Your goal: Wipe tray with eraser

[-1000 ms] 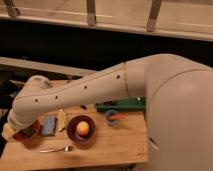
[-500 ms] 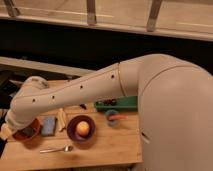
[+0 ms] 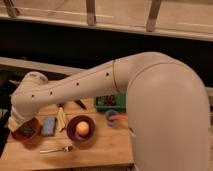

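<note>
At the far left the gripper (image 3: 15, 123) hangs well above the table, by the round orange bowl (image 3: 34, 135). I cannot tell if it is gripping anything. The dark eraser (image 3: 26, 130) seems to lie in that bowl, just beside the gripper. Next is a flat blue pad (image 3: 48, 126), then a dark bowl (image 3: 71, 133) with an orange fruit (image 3: 83, 129). The green tray (image 3: 111, 102) sits further right, partly behind the arm (image 3: 80, 87), well apart from the eraser.
</note>
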`<state>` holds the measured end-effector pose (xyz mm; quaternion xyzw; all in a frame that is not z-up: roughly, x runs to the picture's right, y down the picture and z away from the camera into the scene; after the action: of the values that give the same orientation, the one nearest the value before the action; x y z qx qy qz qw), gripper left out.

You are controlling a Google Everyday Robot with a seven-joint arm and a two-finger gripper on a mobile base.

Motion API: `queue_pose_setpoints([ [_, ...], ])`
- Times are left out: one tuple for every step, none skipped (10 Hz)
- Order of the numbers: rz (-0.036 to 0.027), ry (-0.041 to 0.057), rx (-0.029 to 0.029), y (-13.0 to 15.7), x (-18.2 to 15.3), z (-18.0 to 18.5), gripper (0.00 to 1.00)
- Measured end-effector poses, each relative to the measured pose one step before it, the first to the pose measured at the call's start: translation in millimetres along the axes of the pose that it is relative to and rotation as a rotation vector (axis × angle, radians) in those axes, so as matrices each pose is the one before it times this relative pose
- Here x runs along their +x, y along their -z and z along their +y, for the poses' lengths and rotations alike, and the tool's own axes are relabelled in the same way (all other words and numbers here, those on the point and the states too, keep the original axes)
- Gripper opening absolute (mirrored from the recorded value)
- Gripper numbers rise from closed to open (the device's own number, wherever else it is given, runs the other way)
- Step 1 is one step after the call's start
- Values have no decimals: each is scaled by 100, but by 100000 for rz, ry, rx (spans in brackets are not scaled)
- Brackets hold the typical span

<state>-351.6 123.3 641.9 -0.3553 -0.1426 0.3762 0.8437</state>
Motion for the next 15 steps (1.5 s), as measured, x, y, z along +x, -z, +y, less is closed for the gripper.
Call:
queue_pose_setpoints([
  [502, -85, 869, -202, -176, -658, 64],
  [1206, -1076, 1693, -376, 256, -1495, 64],
  [958, -920, 501, -378, 443, -689, 64],
  [528, -587, -442, -503, 418, -150, 64],
  [407, -1235, -953, -696, 359, -16, 64],
  [-334, -1363, -1261, -940, 208, -21, 64],
  [-187, -130, -122, -53, -51, 31, 64],
  [58, -47, -41, -32, 29, 5, 64],
  [-212, -151, 254, 96, -11, -189, 64],
  [185, -1, 58, -29, 17, 51, 64],
  [299, 24, 104, -52, 5, 116, 64],
  [-230, -1817, -1128, -419, 44, 10, 64],
  [-1032, -3269, -1835, -759, 39, -308, 64],
  [-961, -1342, -1586, -1034, -421, 53, 64],
  [-677, 162, -1303, -857, -758, 429, 64],
])
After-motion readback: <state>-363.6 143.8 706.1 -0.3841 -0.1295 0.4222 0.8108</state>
